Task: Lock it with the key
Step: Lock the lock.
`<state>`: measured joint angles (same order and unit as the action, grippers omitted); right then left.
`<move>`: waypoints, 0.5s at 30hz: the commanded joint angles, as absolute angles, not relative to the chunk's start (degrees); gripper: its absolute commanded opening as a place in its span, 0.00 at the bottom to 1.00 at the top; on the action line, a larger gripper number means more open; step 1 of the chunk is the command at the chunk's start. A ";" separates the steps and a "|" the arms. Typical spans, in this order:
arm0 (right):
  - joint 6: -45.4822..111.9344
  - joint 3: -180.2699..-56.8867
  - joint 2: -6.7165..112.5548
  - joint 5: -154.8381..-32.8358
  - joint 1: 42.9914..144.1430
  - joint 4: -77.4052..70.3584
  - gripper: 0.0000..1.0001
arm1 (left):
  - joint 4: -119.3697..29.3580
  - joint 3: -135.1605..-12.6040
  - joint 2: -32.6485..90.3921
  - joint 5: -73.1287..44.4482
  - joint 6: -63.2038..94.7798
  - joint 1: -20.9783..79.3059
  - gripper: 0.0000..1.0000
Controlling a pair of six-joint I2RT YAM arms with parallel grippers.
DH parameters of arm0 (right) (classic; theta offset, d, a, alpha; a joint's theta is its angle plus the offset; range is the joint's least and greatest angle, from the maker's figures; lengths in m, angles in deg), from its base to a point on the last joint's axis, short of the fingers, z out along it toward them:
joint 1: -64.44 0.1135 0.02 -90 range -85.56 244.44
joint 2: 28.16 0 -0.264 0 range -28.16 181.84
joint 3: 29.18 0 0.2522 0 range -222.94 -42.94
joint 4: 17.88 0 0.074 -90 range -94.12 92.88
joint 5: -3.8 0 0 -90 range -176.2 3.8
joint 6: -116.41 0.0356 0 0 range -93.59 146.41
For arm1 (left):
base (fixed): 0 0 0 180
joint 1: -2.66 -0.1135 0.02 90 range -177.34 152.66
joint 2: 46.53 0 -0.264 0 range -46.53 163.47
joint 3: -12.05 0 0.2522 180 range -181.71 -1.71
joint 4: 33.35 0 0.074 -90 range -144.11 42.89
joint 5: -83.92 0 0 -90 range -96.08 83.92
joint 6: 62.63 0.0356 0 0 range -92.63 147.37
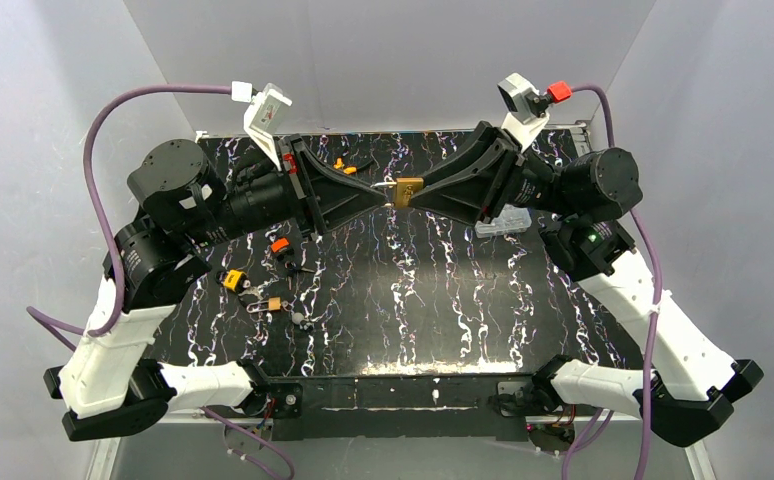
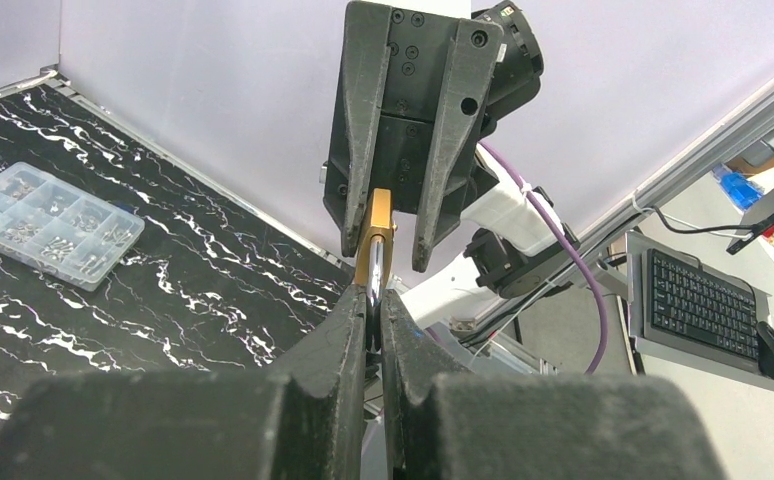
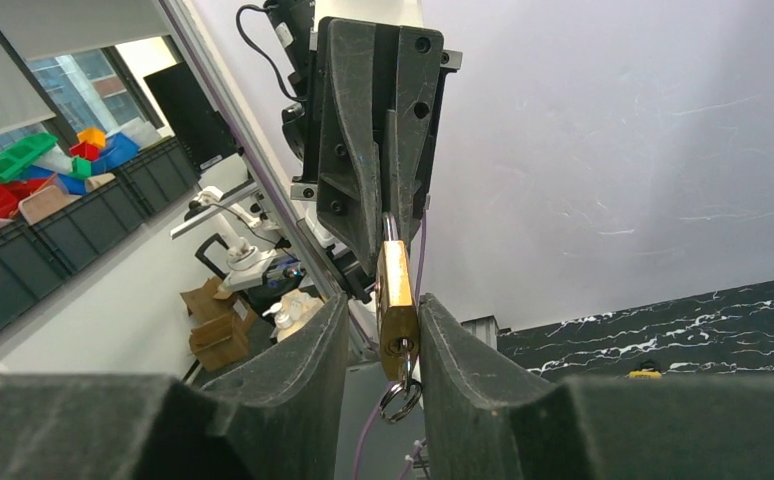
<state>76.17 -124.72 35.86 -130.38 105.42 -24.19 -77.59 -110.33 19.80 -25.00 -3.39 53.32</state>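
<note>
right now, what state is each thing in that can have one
brass padlock: held in mid-air, locked or unlocked cannot tell
small metal key with ring: pushed into the padlock's keyhole
left tool: shut on the padlock's steel shackle
right tool: open, fingers flanking the padlock body
clear plastic parts box: lying flat on black marbled table, lid unclear

The left claw [image 1: 383, 193] and right claw [image 1: 419, 196] are both black. Between them the padlock [image 3: 396, 300] is brass-gold with a silver shackle and a silver key ring [image 3: 400, 398]. Under the claws the table [image 1: 433, 290] is black with white marble veins. Beneath the left claw's wrist lie an orange piece [image 1: 280, 244] and a yellow piece [image 1: 233, 280]. Behind it trails a purple cable [image 1: 90, 180].
</note>
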 commanded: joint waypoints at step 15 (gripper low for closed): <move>76.56 -128.02 36.19 -132.07 105.48 -23.55 0.21 | -77.10 -111.40 20.59 -26.38 -3.17 53.30 0.00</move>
